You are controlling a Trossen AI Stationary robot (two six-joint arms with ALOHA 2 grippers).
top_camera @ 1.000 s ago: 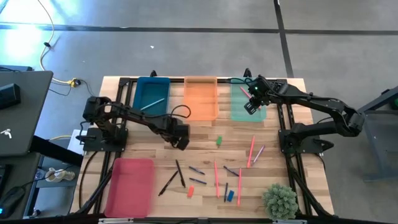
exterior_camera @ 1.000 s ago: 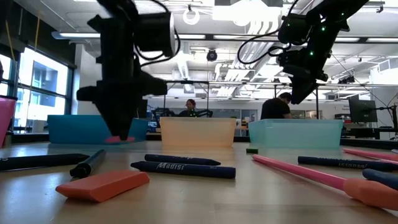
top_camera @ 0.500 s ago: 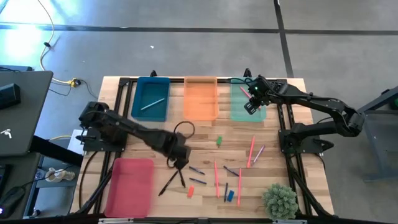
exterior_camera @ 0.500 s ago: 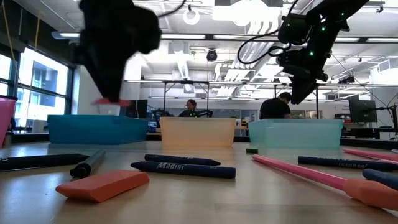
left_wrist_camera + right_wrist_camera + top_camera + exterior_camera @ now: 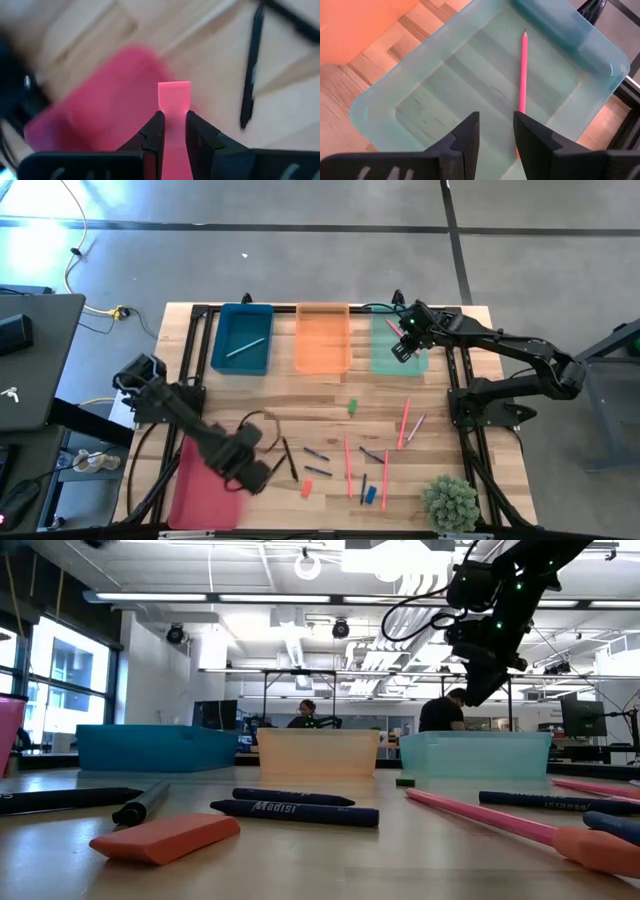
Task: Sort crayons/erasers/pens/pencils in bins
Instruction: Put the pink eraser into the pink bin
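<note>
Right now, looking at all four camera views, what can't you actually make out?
- Left hand: out of frame in the low view; motion-blurred in the high view. Only its wrist view shows the pink eraser pinched.
- Pink-red bin: blurred in the left wrist view; partly covered by the left arm from above.
- Pink pencil in the mint green bin: its lower end is hidden behind the right hand.

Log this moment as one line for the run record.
left gripper: holding pink eraser over red bin | right gripper: open above green bin
</note>
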